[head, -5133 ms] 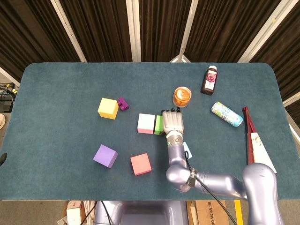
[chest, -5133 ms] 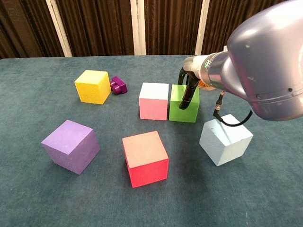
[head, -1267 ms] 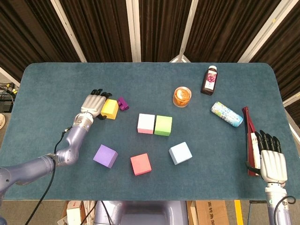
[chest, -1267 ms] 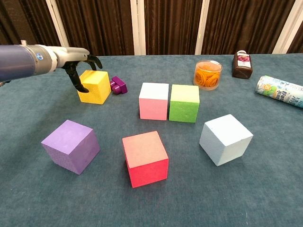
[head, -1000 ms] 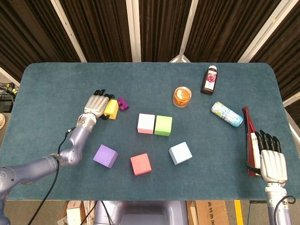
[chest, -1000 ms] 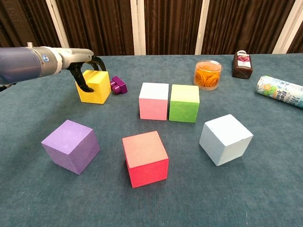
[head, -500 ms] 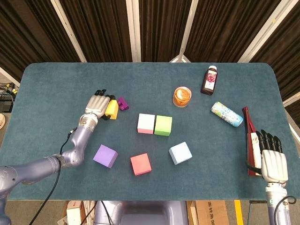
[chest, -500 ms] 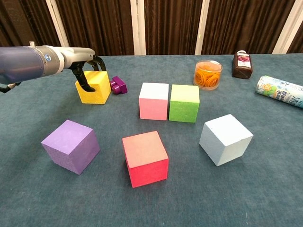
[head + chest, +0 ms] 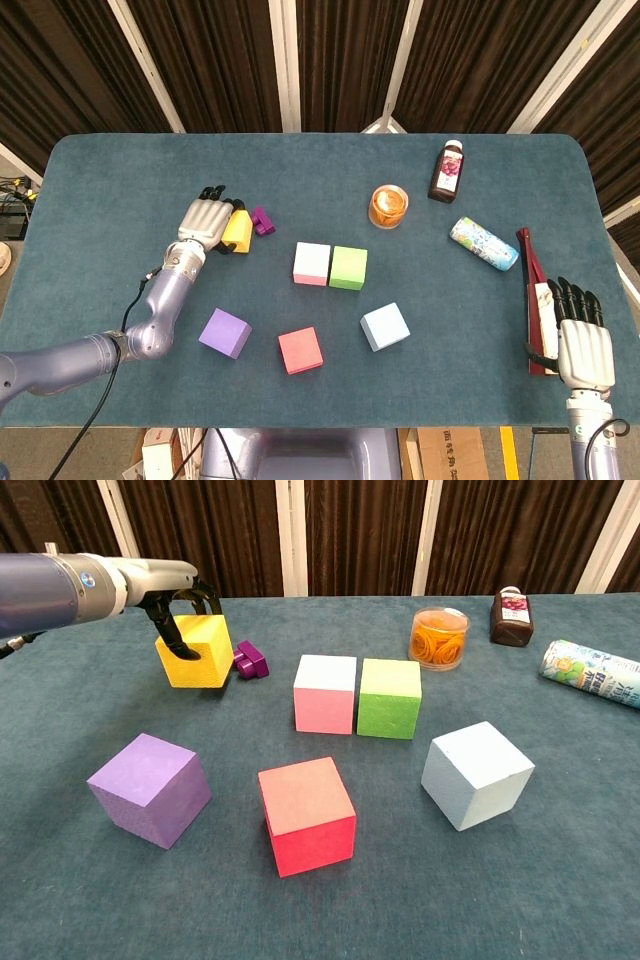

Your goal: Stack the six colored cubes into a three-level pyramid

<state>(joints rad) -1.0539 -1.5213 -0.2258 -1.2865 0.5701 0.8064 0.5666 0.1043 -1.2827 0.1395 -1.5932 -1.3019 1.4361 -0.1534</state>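
From the head view, my left hand [image 9: 204, 221] grips the yellow foam cube [image 9: 237, 231] from its left side, a small purple block [image 9: 262, 221] just beyond it. My right hand [image 9: 583, 343] rests with fingers straight and apart, holding nothing, beside a dark red flat package [image 9: 533, 290].

From the chest view, the yellow foam cube [image 9: 196, 650] sits tilted in the left hand [image 9: 178, 600], apparently raised off the teal table [image 9: 560, 810]. To the hand's right stand a pink cube [image 9: 325, 693] touching a green cube [image 9: 389, 697]. No label is readable.
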